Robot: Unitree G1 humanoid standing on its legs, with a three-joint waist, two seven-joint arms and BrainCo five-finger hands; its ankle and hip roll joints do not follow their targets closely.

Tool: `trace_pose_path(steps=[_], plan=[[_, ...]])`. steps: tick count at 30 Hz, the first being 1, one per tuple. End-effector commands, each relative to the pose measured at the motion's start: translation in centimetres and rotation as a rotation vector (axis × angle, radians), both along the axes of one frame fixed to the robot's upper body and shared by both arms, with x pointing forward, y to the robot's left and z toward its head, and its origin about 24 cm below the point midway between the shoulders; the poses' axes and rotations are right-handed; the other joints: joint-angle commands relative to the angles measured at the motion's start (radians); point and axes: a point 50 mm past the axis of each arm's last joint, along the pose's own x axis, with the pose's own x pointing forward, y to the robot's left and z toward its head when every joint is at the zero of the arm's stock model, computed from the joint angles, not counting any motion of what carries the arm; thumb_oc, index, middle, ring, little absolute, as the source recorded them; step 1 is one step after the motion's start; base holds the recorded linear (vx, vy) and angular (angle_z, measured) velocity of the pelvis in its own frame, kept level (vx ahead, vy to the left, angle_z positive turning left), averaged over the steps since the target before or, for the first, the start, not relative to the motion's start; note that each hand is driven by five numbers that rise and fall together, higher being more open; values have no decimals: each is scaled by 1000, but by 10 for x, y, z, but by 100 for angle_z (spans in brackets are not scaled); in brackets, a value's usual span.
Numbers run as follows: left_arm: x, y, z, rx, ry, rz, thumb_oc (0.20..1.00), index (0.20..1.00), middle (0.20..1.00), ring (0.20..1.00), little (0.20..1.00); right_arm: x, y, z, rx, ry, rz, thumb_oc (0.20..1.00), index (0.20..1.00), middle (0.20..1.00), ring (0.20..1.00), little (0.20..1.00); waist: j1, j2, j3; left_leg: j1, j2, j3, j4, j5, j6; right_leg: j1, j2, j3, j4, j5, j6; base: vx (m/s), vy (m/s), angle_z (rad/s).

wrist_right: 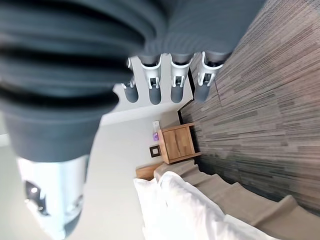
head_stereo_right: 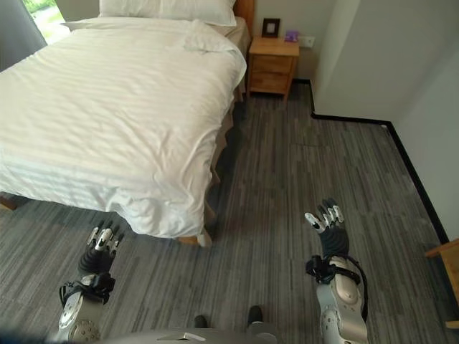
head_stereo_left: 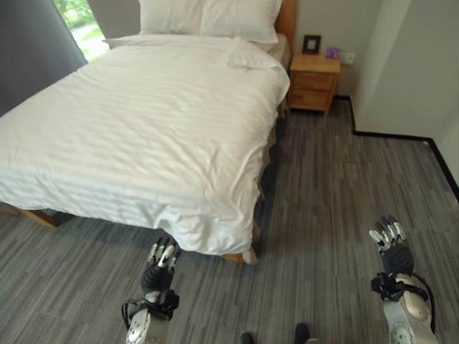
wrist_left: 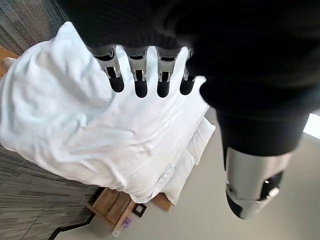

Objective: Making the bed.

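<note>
Duvet [head_stereo_left: 143, 122] white cloth, faintly striped, creased; nightstand [head_stereo_left: 313, 81] wood; floor [head_stereo_left: 344, 208] streaked grey carpet.

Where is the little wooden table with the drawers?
The wooden nightstand stands against the far wall, on the robot's right of the bed, beside the pillows at its head. A small picture frame sits on top of it.

place: bedroom | evidence: bed [head_stereo_left: 143, 122], pillows [head_stereo_left: 208, 16], wooden nightstand [head_stereo_left: 313, 81], carpet floor [head_stereo_left: 344, 193]

Both arms reach forward, the left hand [head_stereo_left: 161, 259] and right hand [head_stereo_left: 389, 240] held out with fingers straight.
</note>
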Motion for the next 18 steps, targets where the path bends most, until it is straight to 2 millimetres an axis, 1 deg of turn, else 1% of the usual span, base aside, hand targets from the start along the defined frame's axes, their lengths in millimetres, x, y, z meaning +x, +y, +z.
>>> trace_pose_path(steps=[1, 3, 4, 5, 6, 7, 8, 9, 11, 12, 13, 14, 15, 16, 17, 18], plan=[[23, 17, 34, 151, -129, -22, 1000, 1000, 1000, 1000, 1000, 15, 7, 25, 10, -145, 14, 1000, 1000, 1000, 1000, 1000, 15, 4, 29, 9, 69, -52, -6, 61, -58, 47, -91, 1, 74, 40, 53, 12, -276, -7], [27, 14, 35, 156, -133, -47, 1000, 1000, 1000, 1000, 1000, 17, 6, 26, 12, -149, 5, 1000, 1000, 1000, 1000, 1000, 8, -2, 28, 16, 80, -65, -4, 55, -68, 69, -117, 32, 50, 74, 67, 38, -224, -10], [28, 13, 35, 155, -135, -54, 1000, 1000, 1000, 1000, 1000, 18, 7, 27, 24, -156, 3, 1000, 1000, 1000, 1000, 1000, 7, -5, 23, 17, 85, -67, -4, 54, -72, 76, -122, 53, 37, 77, 74, 42, -224, -3], [29, 13, 33, 149, -130, -51, 1000, 1000, 1000, 1000, 1000, 19, 9, 27, 71, -174, -3, 1000, 1000, 1000, 1000, 1000, 6, -9, 20, 17, 92, -68, -3, 57, -79, 76, -117, 76, 30, 75, 81, 37, -222, 6], [30, 11, 32, 137, -128, -47, 1000, 1000, 1000, 1000, 1000, 20, 13, 24, 175, -193, -8, 1000, 1000, 1000, 1000, 1000, 8, -13, 18, 18, 97, -68, -2, 59, -86, 87, -111, 76, 10, 54, 81, 38, -331, 7], [28, 11, 26, 82, -106, -17, 1000, 1000, 1000, 1000, 1000, 21, 25, 18, 400, -228, -2, 1000, 1000, 1000, 1000, 1000, 18, -19, 8, 19, 122, -60, -4, 73, -107, 107, -96, 51, -43, 28, 79, 27, -245, 2], [28, 11, 26, 82, -105, -17, 1000, 1000, 1000, 1000, 1000, 21, 25, 18, 401, -228, -2, 1000, 1000, 1000, 1000, 1000, 16, -19, 7, 19, 123, -60, -4, 73, -108, 108, -95, 50, -44, 28, 79, 22, -283, -2], [27, 12, 25, 65, -109, -5, 1000, 1000, 1000, 1000, 1000, 21, 27, 18, 433, -231, 6, 1000, 1000, 1000, 1000, 1000, 19, -19, 6, 16, 135, -63, -2, 85, -123, 125, -81, 46, -75, 24, 73, -8, -234, -11], [30, 9, 23, 33, -107, 6, 1000, 1000, 1000, 1000, 1000, 19, 25, 24, 430, -261, 16, 1000, 1000, 1000, 1000, 1000, 19, -13, 20, -14, 175, -82, 42, 150, -165, 148, -46, 35, -93, 12, 51, -51, -346, 2], [33, 6, 23, 21, -110, -1, 1000, 1000, 1000, 1000, 1000, 19, 23, 25, 429, -266, 19, 1000, 1000, 1000, 1000, 1000, 11, -13, 31, -37, 188, -99, 75, 167, -179, 155, -39, 17, -92, 7, 39, -100, -291, 28], [35, 1, 22, 8, -112, -11, 1000, 1000, 1000, 1000, 1000, 18, 21, 28, 407, -273, 28, 1000, 1000, 1000, 1000, 1000, 9, -17, 44, -59, 195, -106, 107, 189, -184, 158, -37, 9, -92, 7, 29, -122, -249, 44], [37, -5, 22, -19, -121, -25, 1000, 1000, 1000, 1000, 1000, 18, 17, 32, 361, -276, 37, 1000, 1000, 1000, 1000, 1000, -2, -20, 51, -82, 195, -103, 133, 200, -182, 159, -37, -7, -94, 9, 22, -106, -189, 71], [37, -10, 19, -27, -115, -44, 1000, 1000, 1000, 1000, 1000, 19, 14, 32, 333, -262, 35, 1000, 1000, 1000, 1000, 1000, -6, -24, 51, -90, 180, -113, 142, 190, -177, 157, -40, -9, -97, 10, 21, -94, -201, 69], [35, -16, 18, -10, -109, -84, 1000, 1000, 1000, 1000, 1000, 19, 11, 33, 317, -259, 27, 1000, 1000, 1000, 1000, 1000, -6, -26, 46, -100, 126, -139, 144, 152, -163, 159, -41, -9, -108, 17, 20, -52, -150, 35], [34, -19, 17, -10, -106, -109, 1000, 1000, 1000, 1000, 1000, 19, 11, 33, 317, -264, 24, 1000, 1000, 1000, 1000, 1000, -6, -29, 39, -98, 94, -137, 132, 124, -147, 159, -41, -6, -114, 21, 21, -37, -161, -10], [32, -20, 16, -1, -104, -122, 1000, 1000, 1000, 1000, 1000, 18, 10, 31, 296, -254, 14, 1000, 1000, 1000, 1000, 1000, 4, -30, 29, -102, 30, -163, 118, 92, -120, 149, -28, 5, -116, 28, 17, -16, -61, -31]])
